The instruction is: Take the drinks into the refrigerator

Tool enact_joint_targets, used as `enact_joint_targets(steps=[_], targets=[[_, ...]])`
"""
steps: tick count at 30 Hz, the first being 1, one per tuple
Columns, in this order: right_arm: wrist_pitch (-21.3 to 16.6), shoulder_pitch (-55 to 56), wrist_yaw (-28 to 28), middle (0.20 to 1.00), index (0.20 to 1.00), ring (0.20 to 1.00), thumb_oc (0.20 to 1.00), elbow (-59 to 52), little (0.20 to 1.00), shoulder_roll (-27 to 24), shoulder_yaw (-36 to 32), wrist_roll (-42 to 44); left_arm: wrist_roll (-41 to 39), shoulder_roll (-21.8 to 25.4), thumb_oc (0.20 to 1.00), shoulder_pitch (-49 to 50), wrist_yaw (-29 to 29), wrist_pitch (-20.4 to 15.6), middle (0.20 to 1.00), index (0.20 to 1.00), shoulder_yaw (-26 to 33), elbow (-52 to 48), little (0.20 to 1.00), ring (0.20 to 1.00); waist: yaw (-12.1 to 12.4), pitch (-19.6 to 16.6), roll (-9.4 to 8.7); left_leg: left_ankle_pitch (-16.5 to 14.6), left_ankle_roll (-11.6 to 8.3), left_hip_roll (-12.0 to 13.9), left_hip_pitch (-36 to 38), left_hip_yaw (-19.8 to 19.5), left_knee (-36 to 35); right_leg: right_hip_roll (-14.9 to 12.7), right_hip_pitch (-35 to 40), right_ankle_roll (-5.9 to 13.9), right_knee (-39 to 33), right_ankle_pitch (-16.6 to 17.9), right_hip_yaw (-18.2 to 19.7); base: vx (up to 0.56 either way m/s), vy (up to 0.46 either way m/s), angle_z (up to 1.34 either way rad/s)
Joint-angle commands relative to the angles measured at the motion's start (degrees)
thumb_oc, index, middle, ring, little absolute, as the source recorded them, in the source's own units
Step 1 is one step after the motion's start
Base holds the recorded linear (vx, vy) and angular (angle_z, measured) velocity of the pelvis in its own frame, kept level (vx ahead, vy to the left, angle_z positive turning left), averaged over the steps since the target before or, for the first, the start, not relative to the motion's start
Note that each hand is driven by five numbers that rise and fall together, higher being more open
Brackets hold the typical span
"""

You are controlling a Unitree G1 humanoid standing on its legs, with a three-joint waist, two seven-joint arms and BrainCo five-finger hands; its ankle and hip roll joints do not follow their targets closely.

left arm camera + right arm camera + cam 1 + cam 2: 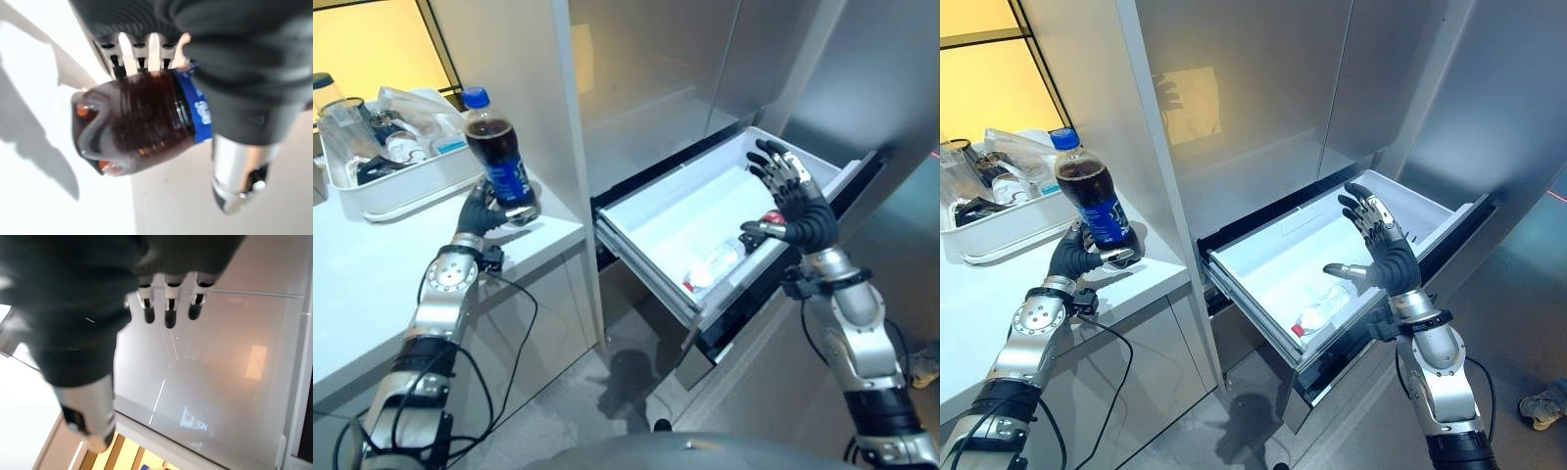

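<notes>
Your left hand (481, 212) has its fingers (141, 58) clenched round the cola bottle (499, 161), lifted above the counter (372, 284). Your right hand (1386, 250), fingers spread wide, hovers over the open refrigerator drawer (656, 211), where a water bottle (1324, 305) lies. The left wrist view shows the cola's dimpled base.

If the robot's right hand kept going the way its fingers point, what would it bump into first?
Probably the grey fridge wall behind the open drawer. The right hand hangs open above the drawer, fingers pointing up and back; depth is hard to judge.
</notes>
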Motion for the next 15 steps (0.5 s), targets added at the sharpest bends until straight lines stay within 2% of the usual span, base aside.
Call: enact_joint_targets(steps=[1, 15], targets=[[-1.59, -0.62, 0.26, 1.000, 1.000, 1.000, 1.000, -5.83, 1.000, 1.06, -2.32, 1.42, 1.32, -1.26, 1.000, -8.36, 0.91, -2.27, 1.000, 1.000, -1.53, 2.32, 1.000, 1.000, -1.07, -0.57, 0.26, -4.94, -0.70, 0.62, 1.87, -3.14, 0.08, -2.65, 2.33, 5.05, 3.58, -2.45, -3.14, 0.00, 0.000, 0.00], [-1.61, -0.88, 0.11, 1.000, 1.000, 1.000, 1.000, -5.87, 1.000, 0.29, -1.11, 1.89, 5.58, -3.85, 1.000, -14.77, 6.20, -1.69, 1.000, 1.000, -3.41, 10.12, 1.000, 1.000, -1.54, -0.58, 0.18, -4.42, -0.92, 0.56, 1.37, -3.62, 0.08, -2.66, 2.27, 4.92, 3.57, -2.25, -3.53, 0.00, 0.000, 0.00]])
